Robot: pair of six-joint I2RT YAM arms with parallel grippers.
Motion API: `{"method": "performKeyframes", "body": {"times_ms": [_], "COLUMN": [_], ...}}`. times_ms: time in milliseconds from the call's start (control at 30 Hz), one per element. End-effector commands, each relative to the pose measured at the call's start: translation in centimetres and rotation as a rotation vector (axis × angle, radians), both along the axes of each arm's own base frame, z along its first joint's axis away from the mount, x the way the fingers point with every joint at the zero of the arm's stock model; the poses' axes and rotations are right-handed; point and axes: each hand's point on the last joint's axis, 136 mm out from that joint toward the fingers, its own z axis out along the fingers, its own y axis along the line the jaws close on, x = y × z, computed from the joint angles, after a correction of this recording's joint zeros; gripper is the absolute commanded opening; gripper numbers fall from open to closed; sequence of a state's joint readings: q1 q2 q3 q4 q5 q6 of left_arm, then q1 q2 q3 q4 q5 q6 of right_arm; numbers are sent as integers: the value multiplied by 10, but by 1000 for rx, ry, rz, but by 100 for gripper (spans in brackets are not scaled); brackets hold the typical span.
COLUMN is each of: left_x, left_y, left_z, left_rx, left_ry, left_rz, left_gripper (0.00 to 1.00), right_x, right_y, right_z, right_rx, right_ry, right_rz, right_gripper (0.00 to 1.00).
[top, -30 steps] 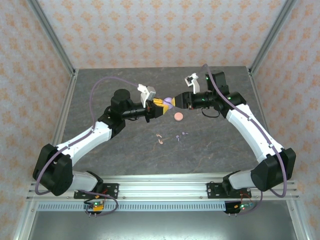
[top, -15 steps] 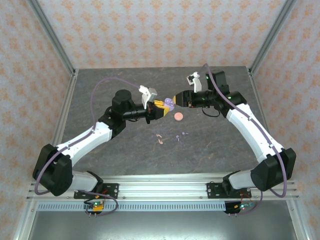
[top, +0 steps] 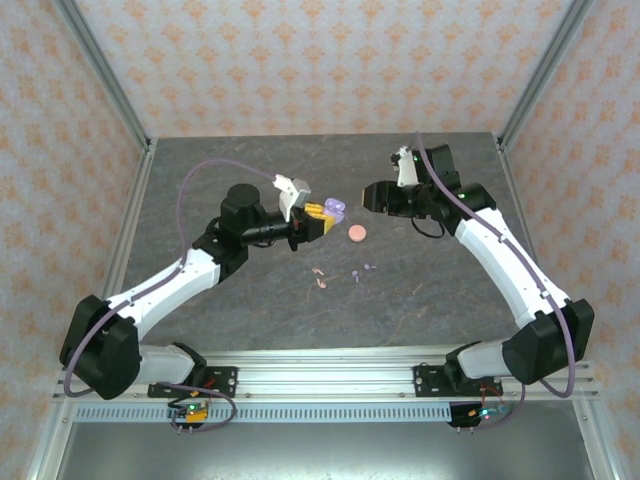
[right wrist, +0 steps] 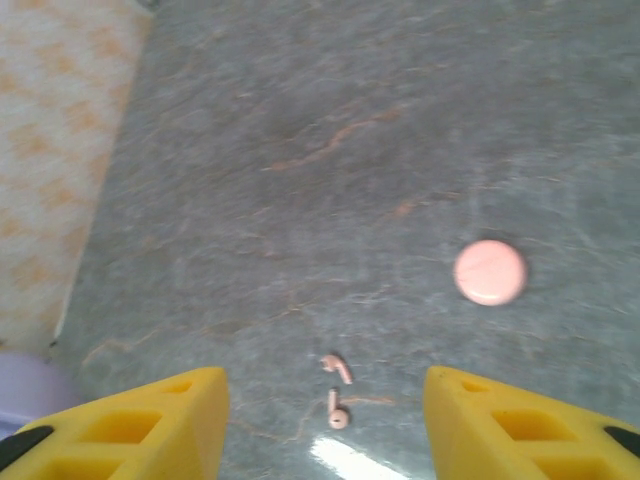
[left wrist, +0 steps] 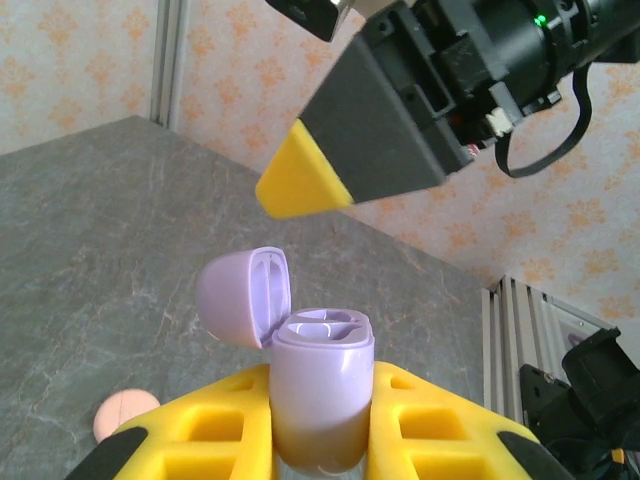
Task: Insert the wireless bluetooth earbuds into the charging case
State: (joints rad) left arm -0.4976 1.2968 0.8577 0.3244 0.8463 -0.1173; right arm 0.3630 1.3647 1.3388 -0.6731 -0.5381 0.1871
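My left gripper (top: 322, 215) is shut on the lilac charging case (top: 334, 208) and holds it above the table. In the left wrist view the case (left wrist: 320, 385) stands upright between the yellow fingers (left wrist: 440, 420), its lid (left wrist: 245, 297) hinged open to the left and both sockets empty. My right gripper (top: 368, 197) hangs open just right of the case, apart from it; one of its fingers (left wrist: 360, 130) shows above the case. Two pale pink earbuds (right wrist: 337, 390) lie on the table below the open right gripper (right wrist: 322, 395). Two lilac earbuds (top: 362, 272) lie near the pink pair (top: 318, 276).
A round pink case (top: 355, 234) lies shut on the grey table (top: 250, 300), right of the held case and behind the earbuds; it also shows as the pink case (right wrist: 490, 272) and the pink case (left wrist: 125, 415). Metal posts and patterned walls enclose the table.
The right gripper, which was at the lilac case a second ago, has drawn back to the right. The case's lid now stands open. The left gripper has stayed in place with the case.
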Motion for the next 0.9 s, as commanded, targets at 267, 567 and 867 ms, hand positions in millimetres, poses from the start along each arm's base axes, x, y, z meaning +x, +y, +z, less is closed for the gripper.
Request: {"method": "performKeyframes", "body": {"times_ms": [267, 567, 867], "left_x": [-26, -42, -45], "left_y": [13, 13, 20], "left_z": [7, 6, 6], "left_rx": [16, 20, 35], "left_ry": [-22, -9, -17], "left_rz": [47, 50, 82], "left_gripper": [20, 20, 20], "right_x": [-27, -29, -20], "right_y": [-14, -15, -19], "right_z": [-100, -162, -205], "right_rx": [-134, -214, -291], "right_ry": [285, 407, 493], "right_rz": [13, 46, 31], "right_gripper": [44, 35, 23]}}
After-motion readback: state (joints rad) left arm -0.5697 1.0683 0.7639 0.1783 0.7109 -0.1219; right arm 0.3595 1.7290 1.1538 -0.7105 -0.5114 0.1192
